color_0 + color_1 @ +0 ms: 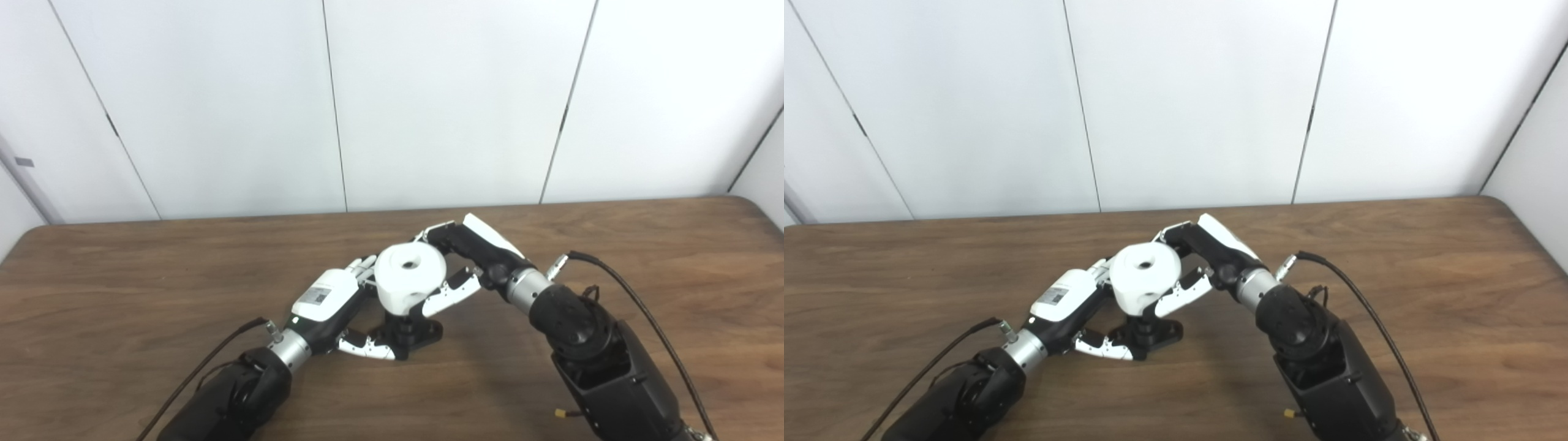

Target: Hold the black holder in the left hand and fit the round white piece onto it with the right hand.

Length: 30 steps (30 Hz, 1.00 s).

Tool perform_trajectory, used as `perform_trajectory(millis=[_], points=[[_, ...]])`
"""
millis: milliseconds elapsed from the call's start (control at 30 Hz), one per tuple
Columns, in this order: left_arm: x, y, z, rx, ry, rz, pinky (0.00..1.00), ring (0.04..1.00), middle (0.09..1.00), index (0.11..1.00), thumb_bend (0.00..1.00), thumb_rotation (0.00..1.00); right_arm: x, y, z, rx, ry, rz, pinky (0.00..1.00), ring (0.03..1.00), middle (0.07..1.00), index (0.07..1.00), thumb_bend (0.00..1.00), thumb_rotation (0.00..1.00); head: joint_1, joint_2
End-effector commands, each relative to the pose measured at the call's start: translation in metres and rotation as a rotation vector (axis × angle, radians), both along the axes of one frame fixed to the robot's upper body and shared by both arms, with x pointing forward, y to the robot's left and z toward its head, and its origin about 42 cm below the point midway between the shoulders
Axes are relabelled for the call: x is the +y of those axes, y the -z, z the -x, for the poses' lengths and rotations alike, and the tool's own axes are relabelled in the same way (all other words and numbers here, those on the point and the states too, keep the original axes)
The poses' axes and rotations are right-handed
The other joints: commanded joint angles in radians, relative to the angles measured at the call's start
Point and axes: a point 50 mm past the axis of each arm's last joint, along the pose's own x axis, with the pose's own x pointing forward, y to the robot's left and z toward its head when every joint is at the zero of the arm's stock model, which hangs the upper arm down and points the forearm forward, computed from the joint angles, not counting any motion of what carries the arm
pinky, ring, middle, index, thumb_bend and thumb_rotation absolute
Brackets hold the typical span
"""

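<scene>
The black holder stands on the wooden table near the middle, its base flat and a short post rising from it. My left hand is shut on the holder, thumb along the base's front. The round white piece, a drum with a hole in its top, sits right above the holder's post. My right hand is shut on the white piece, fingers behind it and thumb under its right side. Where the piece meets the post is hidden.
The table's back edge runs along a white panelled wall. A black cable loops from my right wrist and another trails from my left wrist over the table.
</scene>
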Motion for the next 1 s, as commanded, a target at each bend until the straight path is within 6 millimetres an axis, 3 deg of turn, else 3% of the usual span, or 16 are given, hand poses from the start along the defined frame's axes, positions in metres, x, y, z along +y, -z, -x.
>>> perform_trajectory(millis=[0, 667, 967], points=[[0.008, 0.036, 0.015, 0.123, -0.008, -0.202, 1.00, 1.000, 0.957, 0.481, 0.53, 0.07, -0.002, -0.018, 0.001, -0.068, -0.015, 0.001, 0.79, 0.813, 0.777, 0.481, 0.52, 0.13, 0.001, 0.003], [0.009, 0.032, 0.015, 0.124, -0.006, -0.188, 1.00, 1.000, 0.951, 0.481, 0.53, 0.07, -0.010, 0.010, -0.002, -0.015, -0.019, 0.048, 0.77, 0.801, 0.768, 0.481, 0.52, 0.13, 0.002, 0.011], [0.007, 0.032, 0.017, 0.112, -0.001, -0.183, 1.00, 1.000, 0.949, 0.480, 0.53, 0.07, 0.000, 0.013, -0.003, 0.011, -0.015, 0.036, 0.80, 0.821, 0.776, 0.482, 0.52, 0.13, 0.004, 0.013]])
